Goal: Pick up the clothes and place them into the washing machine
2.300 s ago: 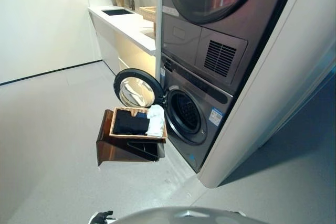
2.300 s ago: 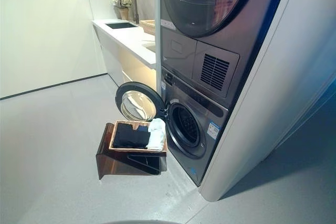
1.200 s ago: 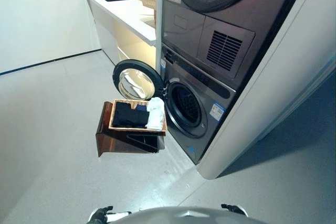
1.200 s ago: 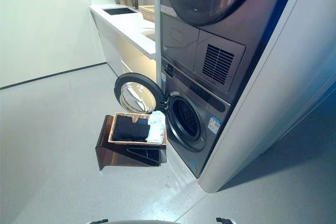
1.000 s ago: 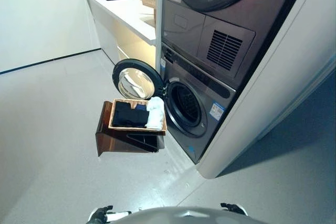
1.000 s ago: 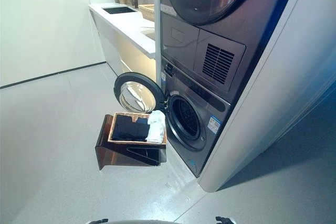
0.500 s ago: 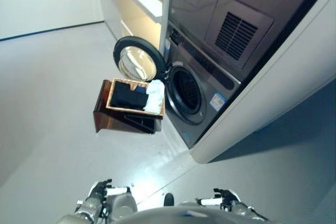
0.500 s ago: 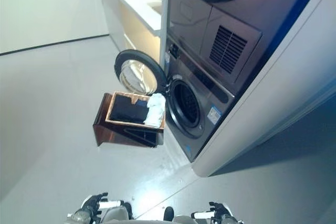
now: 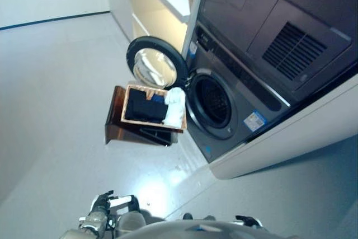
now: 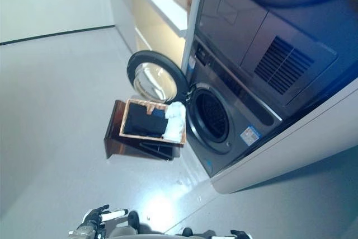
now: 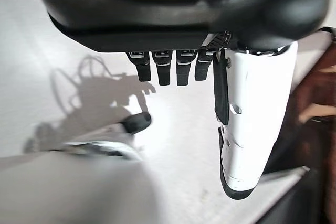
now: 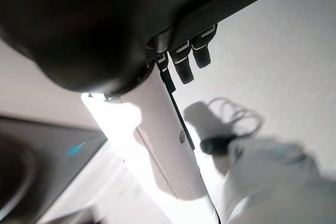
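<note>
Our head has tipped down and we have come a bit closer, so the washer looks bigger now than a moment ago. The things did not move; only our view did. That means we are just walking up and have not grabbed anything yet.

The clothes are in the basket, which sits on a brown stand on the floor, just beside the washer's open door. We count one black cloth and one white cloth. There may be a bit of blue between them, but we cannot tell. There is one basket of clothes, one stand and one open door. Another machine sits on top of the washer.

Our left hand is low, well apart from the basket. Its fingers are open, its thumb is straight, and it holds nothing. Our right hand is low too, with open fingers and a straight thumb, and it is empty.

We think the next job is to get near and reach for the clothes.
</note>
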`<state>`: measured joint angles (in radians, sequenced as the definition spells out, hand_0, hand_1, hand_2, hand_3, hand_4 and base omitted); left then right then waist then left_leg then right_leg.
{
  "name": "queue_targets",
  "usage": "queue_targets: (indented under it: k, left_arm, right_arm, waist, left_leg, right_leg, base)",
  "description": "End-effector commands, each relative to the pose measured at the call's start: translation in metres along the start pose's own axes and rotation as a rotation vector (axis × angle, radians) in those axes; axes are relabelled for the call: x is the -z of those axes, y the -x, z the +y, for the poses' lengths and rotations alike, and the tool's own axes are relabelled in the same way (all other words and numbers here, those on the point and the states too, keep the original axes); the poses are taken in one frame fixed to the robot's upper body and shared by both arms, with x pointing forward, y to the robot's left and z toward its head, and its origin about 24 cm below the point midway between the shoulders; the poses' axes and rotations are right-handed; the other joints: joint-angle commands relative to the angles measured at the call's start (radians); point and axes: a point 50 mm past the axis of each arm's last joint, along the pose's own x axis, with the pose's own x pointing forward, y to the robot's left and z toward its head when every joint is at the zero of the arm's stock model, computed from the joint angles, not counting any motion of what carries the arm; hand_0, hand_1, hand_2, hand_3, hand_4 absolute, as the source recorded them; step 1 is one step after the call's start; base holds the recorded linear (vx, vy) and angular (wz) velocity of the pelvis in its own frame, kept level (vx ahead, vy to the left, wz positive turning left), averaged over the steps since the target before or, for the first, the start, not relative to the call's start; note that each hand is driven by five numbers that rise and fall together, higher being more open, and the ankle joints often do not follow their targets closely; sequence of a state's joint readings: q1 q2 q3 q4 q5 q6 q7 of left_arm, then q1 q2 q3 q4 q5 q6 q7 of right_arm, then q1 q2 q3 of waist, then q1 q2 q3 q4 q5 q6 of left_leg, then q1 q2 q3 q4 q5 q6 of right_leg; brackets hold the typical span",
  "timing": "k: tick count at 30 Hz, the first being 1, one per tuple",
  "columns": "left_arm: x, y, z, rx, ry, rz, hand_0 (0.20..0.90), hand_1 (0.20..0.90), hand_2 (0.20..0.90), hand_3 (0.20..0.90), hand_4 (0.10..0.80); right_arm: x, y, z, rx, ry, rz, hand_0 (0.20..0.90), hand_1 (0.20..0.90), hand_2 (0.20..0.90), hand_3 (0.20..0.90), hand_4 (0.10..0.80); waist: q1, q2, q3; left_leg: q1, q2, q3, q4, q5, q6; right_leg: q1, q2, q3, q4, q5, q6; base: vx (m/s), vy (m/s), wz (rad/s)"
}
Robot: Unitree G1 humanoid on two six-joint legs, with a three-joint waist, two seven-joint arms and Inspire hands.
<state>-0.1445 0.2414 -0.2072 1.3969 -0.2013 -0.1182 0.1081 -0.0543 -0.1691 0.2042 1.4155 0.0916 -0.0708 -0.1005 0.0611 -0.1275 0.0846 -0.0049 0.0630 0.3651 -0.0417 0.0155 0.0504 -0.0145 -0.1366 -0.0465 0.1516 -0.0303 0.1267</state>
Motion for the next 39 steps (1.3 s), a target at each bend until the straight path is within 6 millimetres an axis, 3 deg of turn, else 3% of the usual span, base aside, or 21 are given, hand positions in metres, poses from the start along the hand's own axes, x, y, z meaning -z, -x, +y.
queue_targets:
  k: [1,2,3,4,5,6,10,11,14,16,19,25,34,36,37,38,39]
  left_arm:
    - [-0.028,-0.002,-0.007,0.043,-0.068,-0.115,0.900,0.900,0.900,0.900,0.800]
    - [-0.027,-0.002,-0.007,0.054,-0.081,-0.112,0.900,0.900,0.900,0.900,0.800]
    - [-0.027,-0.002,-0.006,0.056,-0.095,-0.113,0.900,0.900,0.900,0.900,0.800]
    - [-0.026,-0.002,-0.006,0.060,-0.103,-0.108,0.900,0.900,0.900,0.900,0.800]
    - [-0.026,-0.002,-0.006,0.060,-0.103,-0.108,0.900,0.900,0.900,0.900,0.800]
    - [-0.024,-0.002,-0.008,0.066,-0.107,-0.102,0.900,0.900,0.900,0.900,0.800]
    - [-0.019,-0.001,-0.013,0.074,-0.095,-0.086,0.900,0.900,0.900,0.900,0.800]
    - [-0.017,-0.001,-0.014,0.074,-0.085,-0.079,0.900,0.900,0.900,0.900,0.800]
    - [-0.013,0.000,-0.018,0.085,-0.061,-0.066,0.900,0.900,0.900,0.900,0.800]
    - [-0.010,0.002,-0.025,0.106,-0.080,-0.067,0.900,0.900,0.900,0.900,0.800]
    - [-0.012,0.002,-0.028,0.125,-0.103,-0.077,0.900,0.900,0.900,0.900,0.800]
    - [-0.015,0.002,-0.031,0.143,-0.139,-0.092,0.900,0.900,0.900,0.900,0.800]
    - [-0.010,0.002,-0.028,0.130,-0.131,-0.077,0.900,0.900,0.900,0.900,0.800]
    - [-0.008,0.002,-0.026,0.124,-0.128,-0.068,0.900,0.900,0.900,0.900,0.800]
    - [-0.004,0.002,-0.022,0.107,-0.099,-0.051,0.900,0.900,0.900,0.900,0.800]
    - [-0.004,0.002,-0.022,0.107,-0.099,-0.051,0.900,0.900,0.900,0.900,0.800]
    - [-0.002,0.002,-0.019,0.092,-0.059,-0.039,0.900,0.900,0.900,0.900,0.800]
  right_arm:
    - [-0.013,-0.002,-0.029,0.061,0.015,-0.023,0.900,0.900,0.900,0.900,0.800]
    - [-0.009,-0.002,-0.029,0.060,0.006,-0.010,0.900,0.900,0.900,0.900,0.800]
    - [-0.004,-0.001,-0.028,0.057,-0.006,0.000,0.900,0.900,0.900,0.900,0.800]
    - [0.000,-0.001,-0.027,0.052,-0.017,0.009,0.900,0.900,0.900,0.900,0.800]
    - [0.000,-0.001,-0.027,0.053,-0.017,0.009,0.900,0.900,0.900,0.900,0.800]
    - [0.007,0.000,-0.026,0.054,-0.029,0.030,0.900,0.900,0.900,0.900,0.800]
    - [0.008,0.000,-0.021,0.040,-0.030,0.031,0.900,0.900,0.900,0.900,0.800]
    - [0.008,0.000,-0.020,0.035,-0.029,0.028,0.900,0.900,0.900,0.900,0.800]
    - [0.012,0.001,-0.018,0.019,0.005,0.038,0.900,0.900,0.900,0.900,0.800]
    - [0.021,0.002,-0.021,0.026,-0.008,0.065,0.900,0.900,0.900,0.900,0.800]
    - [0.022,0.002,-0.030,0.049,-0.021,0.066,0.900,0.900,0.900,0.900,0.800]
    - [0.008,0.000,-0.045,0.087,-0.005,0.018,0.900,0.900,0.900,0.900,0.800]
    - [-0.021,-0.002,-0.041,0.077,0.046,-0.076,0.900,0.900,0.900,0.900,0.800]
    - [-0.031,-0.002,-0.038,0.069,0.061,-0.111,0.900,0.900,0.900,0.900,0.800]
    - [-0.038,-0.002,-0.033,0.057,0.065,-0.143,0.900,0.900,0.900,0.900,0.800]
    - [-0.038,-0.002,-0.033,0.057,0.065,-0.143,0.900,0.900,0.900,0.900,0.800]
    - [-0.040,-0.002,-0.030,0.048,0.063,-0.152,0.900,0.900,0.900,0.900,0.800]
  waist:
    - [-0.020,0.012,0.014]
    - [-0.033,0.023,0.015]
    - [-0.050,0.037,0.024]
    - [-0.060,0.050,0.033]
    - [-0.060,0.051,0.031]
    - [-0.073,0.071,0.035]
    - [-0.103,0.064,0.055]
    - [-0.101,0.053,0.061]
    - [-0.098,0.042,0.057]
    - [-0.109,0.046,0.037]
    - [-0.124,0.059,0.016]
    - [-0.131,0.078,-0.006]
    - [-0.119,0.101,0.002]
    - [-0.116,0.106,0.006]
    - [-0.112,0.098,0.015]
    - [-0.112,0.098,0.015]
    - [-0.107,0.091,0.022]
  left_leg:
    - [-0.103,-0.031,-0.048,0.074,0.002,-0.022]
    - [-0.082,-0.039,-0.059,0.045,0.002,-0.020]
    - [-0.052,-0.043,-0.068,0.006,0.009,-0.020]
    - [-0.029,-0.039,-0.078,-0.012,0.014,-0.024]
    - [-0.030,-0.038,-0.077,-0.013,0.015,-0.025]
    - [0.022,-0.025,-0.072,-0.046,0.005,-0.039]
    - [0.106,-0.029,-0.088,-0.032,-0.046,-0.054]
    - [0.118,-0.028,-0.092,-0.002,-0.070,-0.057]
    - [0.146,-0.008,-0.100,0.052,-0.104,-0.068]
    - [0.168,0.013,-0.108,0.034,-0.092,-0.082]
    - [0.182,0.018,-0.116,-0.011,-0.071,-0.090]
    - [0.188,0.029,-0.125,-0.046,-0.057,-0.101]
    - [0.179,0.043,-0.121,-0.046,-0.055,-0.113]
    - [0.194,0.058,-0.109,-0.045,-0.041,-0.124]
    - [0.176,0.090,-0.102,0.045,-0.025,-0.141]
    - [0.176,0.091,-0.102,0.047,-0.026,-0.141]
    - [0.159,0.113,-0.111,0.109,0.012,-0.153]
  right_leg:
    - [0.105,0.017,0.045,0.188,0.158,0.036]
    - [0.085,0.047,0.070,0.199,0.142,0.037]
    - [0.026,0.085,0.098,0.191,0.100,0.022]
    - [0.002,0.094,0.091,0.151,0.053,0.012]
    - [0.000,0.096,0.091,0.150,0.054,0.011]
    - [-0.013,0.053,0.035,-0.040,0.033,0.008]
    - [-0.107,0.035,0.094,-0.172,0.120,0.024]
    - [-0.093,0.028,0.075,-0.173,0.126,0.025]
    - [-0.059,0.045,0.072,-0.134,0.111,0.002]
    - [-0.033,0.061,0.044,-0.127,0.090,-0.016]
    - [-0.014,0.075,0.025,-0.136,0.079,-0.025]
    - [0.012,0.086,0.000,-0.147,0.053,-0.031]
    - [-0.021,0.100,-0.005,-0.092,0.018,-0.040]
    - [-0.026,0.118,0.003,-0.074,0.001,-0.053]
    - [-0.009,0.138,0.017,-0.069,-0.015,-0.077]
    - [-0.009,0.139,0.016,-0.069,-0.015,-0.078]
    - [0.011,0.155,0.021,-0.071,-0.018,-0.094]
  base:
    - [0.226,0.248,-0.07]
    - [0.240,0.204,0.04]
    - [0.262,0.164,0.16]
    - [0.175,0.095,0.23]
    - [0.249,0.027,0.27]
    - [0.236,-0.019,0.23]
    - [0.270,-0.076,-0.01]
    - [0.159,-0.104,0.02]
    - [0.239,-0.229,0.13]
    - [0.179,-0.162,0.35]
    - [0.137,-0.086,0.33]
    - [0.089,-0.048,0.13]
    - [0.026,-0.041,0.00]
    - [0.083,-0.198,-0.01]
    - [0.087,-0.227,-0.03]
    - [0.108,-0.287,-0.01]
    - [0.084,-0.220,-0.05]
